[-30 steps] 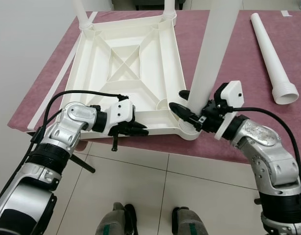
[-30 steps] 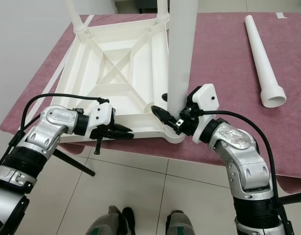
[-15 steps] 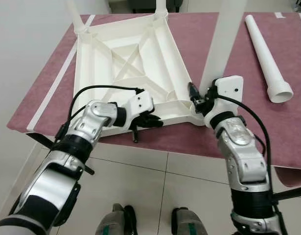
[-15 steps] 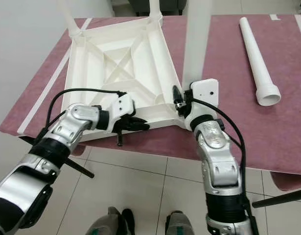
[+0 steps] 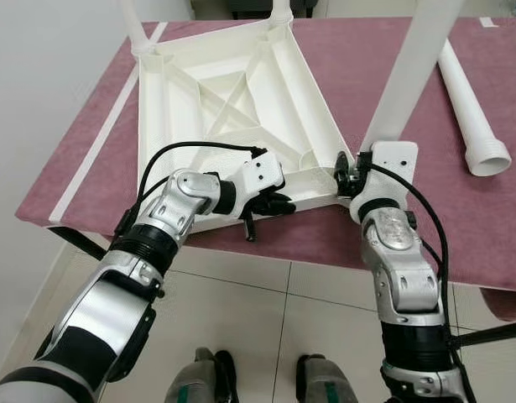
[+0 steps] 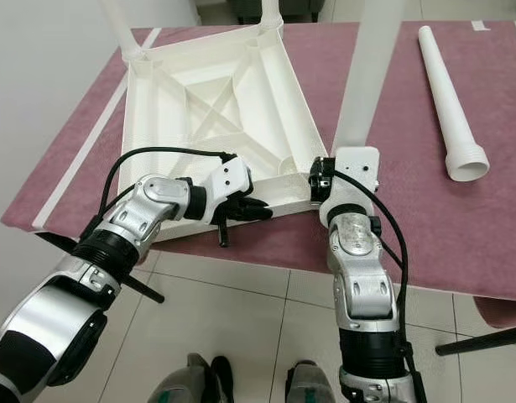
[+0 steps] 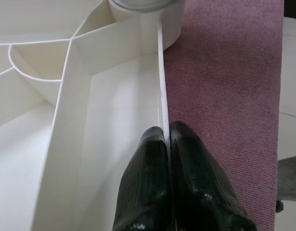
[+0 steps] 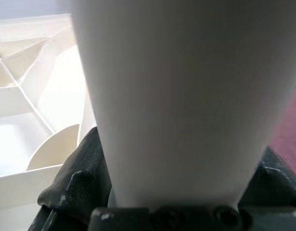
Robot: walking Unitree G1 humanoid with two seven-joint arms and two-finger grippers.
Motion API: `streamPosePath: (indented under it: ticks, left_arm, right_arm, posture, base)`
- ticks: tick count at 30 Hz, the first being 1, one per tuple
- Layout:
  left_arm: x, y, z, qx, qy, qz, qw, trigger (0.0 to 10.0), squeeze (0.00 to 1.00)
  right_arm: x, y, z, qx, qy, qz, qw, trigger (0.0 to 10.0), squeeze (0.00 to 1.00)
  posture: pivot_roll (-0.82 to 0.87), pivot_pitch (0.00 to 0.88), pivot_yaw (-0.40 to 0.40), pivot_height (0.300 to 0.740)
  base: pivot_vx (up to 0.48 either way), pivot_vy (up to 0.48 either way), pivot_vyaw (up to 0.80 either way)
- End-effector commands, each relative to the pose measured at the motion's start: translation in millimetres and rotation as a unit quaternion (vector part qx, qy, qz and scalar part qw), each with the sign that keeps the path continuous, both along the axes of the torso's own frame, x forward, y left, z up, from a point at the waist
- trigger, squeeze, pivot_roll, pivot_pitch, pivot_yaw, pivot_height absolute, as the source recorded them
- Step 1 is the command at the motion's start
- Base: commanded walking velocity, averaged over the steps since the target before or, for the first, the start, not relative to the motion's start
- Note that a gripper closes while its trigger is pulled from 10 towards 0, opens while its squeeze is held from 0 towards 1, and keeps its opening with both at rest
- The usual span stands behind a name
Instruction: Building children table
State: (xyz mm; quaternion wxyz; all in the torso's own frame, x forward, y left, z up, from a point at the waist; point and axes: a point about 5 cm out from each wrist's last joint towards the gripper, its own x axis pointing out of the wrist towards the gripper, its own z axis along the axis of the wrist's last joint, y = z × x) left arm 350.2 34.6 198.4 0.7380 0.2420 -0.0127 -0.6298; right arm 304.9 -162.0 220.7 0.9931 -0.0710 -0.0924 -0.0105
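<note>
The upturned white children's table (image 5: 232, 92) lies on the maroon-covered tabletop (image 5: 341, 50), its near rim pinched between the closed fingers of the left hand (image 7: 165, 144). The right hand (image 5: 348, 173) clasps the base of an upright white leg (image 5: 409, 71) at the near right corner socket. A spare leg (image 6: 449, 92) lies well apart to the right.

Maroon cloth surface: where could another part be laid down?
Bare maroon cloth lies between the upturned white plastic tabletop and the loose white leg tube; a narrower strip runs left of the tabletop. The near edge is crowded: left gripper pinches the rim, right gripper clasps the standing white leg.
</note>
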Motion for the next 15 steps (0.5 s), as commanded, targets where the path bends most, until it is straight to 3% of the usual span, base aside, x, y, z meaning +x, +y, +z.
streamPosePath:
  ticks: [1, 3, 7, 8, 11, 13, 14, 15]
  left_arm:
    - [-3.7, -1.4, 23, -0.041, -0.042, -0.031, 0.998, 0.0, 0.0]
    - [-6.9, 10.5, 20, -0.022, -0.046, -0.047, 0.998, 0.0, 0.0]
    - [-9.4, 21.2, 17, -0.003, -0.047, -0.06, 0.997, 0.0, 0.0]
    - [-9.4, 21.2, 17, -0.003, -0.047, -0.06, 0.997, 0.0, 0.0]
    - [-16.8, 36.7, 9, 0.026, -0.042, -0.082, 0.995, 0.0, 0.0]
    - [-16.8, 36.7, 9, 0.026, -0.042, -0.082, 0.995, 0.0, 0.0]
    - [-19.9, 41.8, 7, 0.036, -0.039, -0.09, 0.995, 0.0, 0.0]
    - [-19.9, 41.8, 7, 0.036, -0.039, -0.09, 0.995, 0.0, 0.0]
  right_arm:
    - [-0.2, 7.3, 2, 0.013, -0.006, 0.031, 0.999, 10.0, 0.0]
    - [-4.9, 2.2, 21, -0.002, -0.042, 0.096, 0.994, 10.0, 0.0]
    - [-10.0, -3.5, 35, -0.018, -0.061, 0.144, 0.988, 10.0, 0.0]
    - [-10.0, -3.5, 35, -0.018, -0.061, 0.144, 0.988, 10.0, 0.0]
    - [-21.8, -2.9, 35, -0.052, -0.04, 0.245, 0.967, 10.0, 0.0]
    - [-21.8, -2.9, 35, -0.052, -0.04, 0.245, 0.967, 10.0, 0.0]
    - [-26.6, -0.8, 33, -0.061, -0.026, 0.284, 0.957, 10.0, 0.0]
    - [-26.6, -0.8, 33, -0.061, -0.026, 0.284, 0.957, 10.0, 0.0]
  posture:
    - [-0.14, 0.18, 0.167, 0.74]
    - [-0.13, 0.18, 0.166, 0.74]
    - [-0.13, 0.179, 0.165, 0.74]
    - [-0.13, 0.179, 0.165, 0.74]
    - [-0.13, 0.178, 0.163, 0.74]
    - [-0.13, 0.178, 0.163, 0.74]
    - [-0.13, 0.178, 0.163, 0.74]
    - [-0.13, 0.178, 0.163, 0.74]
  base:
    - [0.0, 0.0, 0.0]
    - [0.0, 0.0, 0.0]
    - [0.0, 0.0, 0.0]
    - [0.0, 0.0, 0.0]
    - [0.0, 0.0, 0.0]
    - [0.0, 0.0, 0.0]
    - [0.0, 0.0, 0.0]
    - [0.0, 0.0, 0.0]
